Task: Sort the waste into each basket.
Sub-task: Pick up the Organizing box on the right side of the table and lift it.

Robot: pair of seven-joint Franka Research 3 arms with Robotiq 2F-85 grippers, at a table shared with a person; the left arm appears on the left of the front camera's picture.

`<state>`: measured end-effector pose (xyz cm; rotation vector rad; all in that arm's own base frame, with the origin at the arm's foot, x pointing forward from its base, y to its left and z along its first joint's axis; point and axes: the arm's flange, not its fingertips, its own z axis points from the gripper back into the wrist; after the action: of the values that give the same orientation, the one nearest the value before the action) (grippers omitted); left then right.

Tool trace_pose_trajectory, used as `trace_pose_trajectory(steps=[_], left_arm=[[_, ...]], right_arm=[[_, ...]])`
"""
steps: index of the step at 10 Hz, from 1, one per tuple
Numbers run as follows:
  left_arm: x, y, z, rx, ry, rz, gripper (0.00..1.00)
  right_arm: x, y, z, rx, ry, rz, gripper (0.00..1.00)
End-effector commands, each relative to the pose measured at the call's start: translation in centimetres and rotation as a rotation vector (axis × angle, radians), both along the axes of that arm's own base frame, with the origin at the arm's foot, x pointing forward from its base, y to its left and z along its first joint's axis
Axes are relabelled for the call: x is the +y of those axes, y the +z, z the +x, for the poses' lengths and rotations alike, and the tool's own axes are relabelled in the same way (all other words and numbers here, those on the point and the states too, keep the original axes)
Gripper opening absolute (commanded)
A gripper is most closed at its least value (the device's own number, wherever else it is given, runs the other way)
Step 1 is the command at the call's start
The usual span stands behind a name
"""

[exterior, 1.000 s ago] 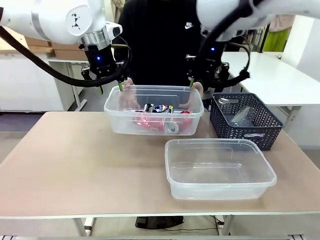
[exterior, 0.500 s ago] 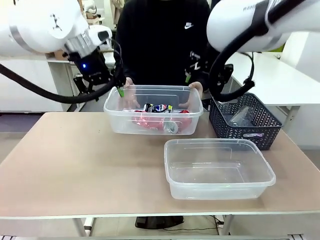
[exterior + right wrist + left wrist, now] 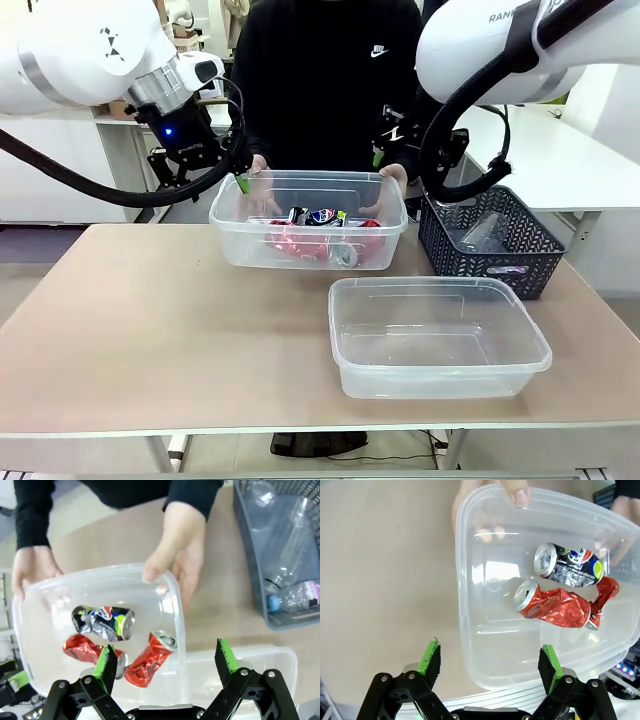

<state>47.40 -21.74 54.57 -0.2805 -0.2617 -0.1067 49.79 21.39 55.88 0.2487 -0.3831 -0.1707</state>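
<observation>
Standing nearest on the table (image 3: 150, 320), toward its right side, the near tub (image 3: 440, 385) of clear plastic is seen. Just behind it and a little to the left, the far tub (image 3: 250, 250) is placed, and the cans are found inside this one: a dark can (image 3: 570, 565) with blue, white and yellow print, a crushed red can (image 3: 552, 607) beside it, and a second red can (image 3: 82, 647) that is also dented. To the right of the far tub, near to it, the dark blue basket (image 3: 500, 265) is set, and the clear bottles (image 3: 295, 555) are lying in it. The far tub is gripped at both ends by the person: one hand (image 3: 258, 185) is laid on the left end and the other hand (image 3: 180, 555) on the right end, with the fingers curled over the rim. The left gripper (image 3: 489, 660) is held above the far left corner of this tub; its jaws are spread wide and nothing is held between them, and in the left wrist view one green pad is seen over the table and the other over the tub. The right gripper (image 3: 165, 657) is raised above the right end of the same tub, close to the person's hand there; its jaws are spread wide as well, with nothing carried.
</observation>
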Motion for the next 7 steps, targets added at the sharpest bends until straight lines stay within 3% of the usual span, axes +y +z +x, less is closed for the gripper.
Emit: trace_pose_trajectory(steps=[1, 4, 5, 6, 7], left_arm=[[-0.1, 0.1, 0.1, -0.003, 0.02, 0.016, 1.0], [0.0, 0.0, 0.0, 0.001, 0.001, 0.0, 1.0], [1.1, 3.1, -2.4, -0.02, -0.006, -0.114, 1.0], [2.7, 4.7, -5.6, 0.006, -0.042, -0.14, 1.0], [4.1, 5.3, -8.8, 0.0, 0.06, -0.059, 1.0]], right_arm=[[0.4, 0.3, 0.0, 0.0, -0.027, 0.002, 1.0], [0.1, 0.0, 0.0, 0.0, 0.0, 0.0, 1.0], [-2.5, 3.1, -3.4, -0.021, 0.148, 0.086, 1.0], [-5.6, 5.9, -6.7, -0.077, 0.17, 0.143, 1.0], [-8.3, 7.7, -10.1, -0.094, 0.191, 0.206, 1.0]])
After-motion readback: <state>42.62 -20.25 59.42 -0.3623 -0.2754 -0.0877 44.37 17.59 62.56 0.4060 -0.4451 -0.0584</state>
